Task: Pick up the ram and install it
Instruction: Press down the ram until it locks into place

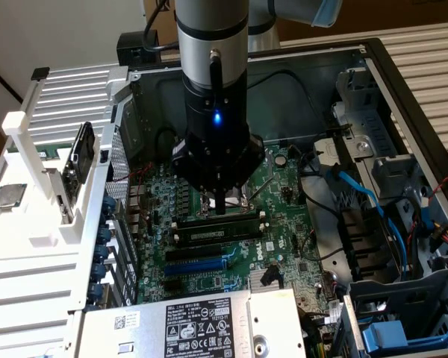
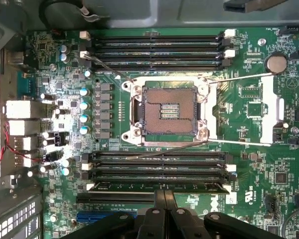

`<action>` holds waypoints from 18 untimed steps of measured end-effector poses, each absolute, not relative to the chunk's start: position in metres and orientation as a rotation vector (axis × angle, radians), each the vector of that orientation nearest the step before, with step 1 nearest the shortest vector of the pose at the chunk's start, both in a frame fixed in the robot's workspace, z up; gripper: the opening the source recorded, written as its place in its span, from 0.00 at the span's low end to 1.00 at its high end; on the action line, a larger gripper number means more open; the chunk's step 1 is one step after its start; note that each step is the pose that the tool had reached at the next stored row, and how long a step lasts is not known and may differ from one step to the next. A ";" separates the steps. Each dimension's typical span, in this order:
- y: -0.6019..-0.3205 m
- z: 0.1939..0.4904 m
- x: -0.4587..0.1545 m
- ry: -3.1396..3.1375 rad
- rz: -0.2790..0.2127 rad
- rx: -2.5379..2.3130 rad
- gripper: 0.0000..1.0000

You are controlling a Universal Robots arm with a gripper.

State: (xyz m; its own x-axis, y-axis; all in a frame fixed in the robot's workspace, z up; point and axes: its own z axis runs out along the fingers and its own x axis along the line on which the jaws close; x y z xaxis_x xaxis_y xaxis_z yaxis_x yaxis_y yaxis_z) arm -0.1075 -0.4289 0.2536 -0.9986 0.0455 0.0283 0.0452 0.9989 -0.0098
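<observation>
Gripper (image 1: 220,211) is down inside the PC case, fingers (image 2: 164,205) pinched together, hovering above the ram (image 2: 157,187) sitting in a slot just below the CPU socket (image 2: 168,110). Pickup looks done; full seating and latch closure unclear.

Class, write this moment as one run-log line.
stage: install | pincer: shut, tips above ram | ram: slotted on motherboard near empty CPU socket

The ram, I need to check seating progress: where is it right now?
The ram sits in the motherboard's memory slot just below the hand, beside the CPU socket; in the wrist view it lies above the blue expansion slot.
</observation>
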 end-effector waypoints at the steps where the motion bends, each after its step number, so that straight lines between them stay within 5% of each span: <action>1: -0.429 0.254 -0.108 -3.112 0.014 -0.088 0.10; 18: -0.431 0.254 -0.106 -3.111 0.014 -0.098 0.10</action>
State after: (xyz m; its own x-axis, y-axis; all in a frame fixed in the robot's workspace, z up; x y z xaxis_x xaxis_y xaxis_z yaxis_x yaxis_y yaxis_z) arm -0.1061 -0.4309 0.2536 -0.9976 0.0633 0.0292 0.0630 0.9980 -0.0097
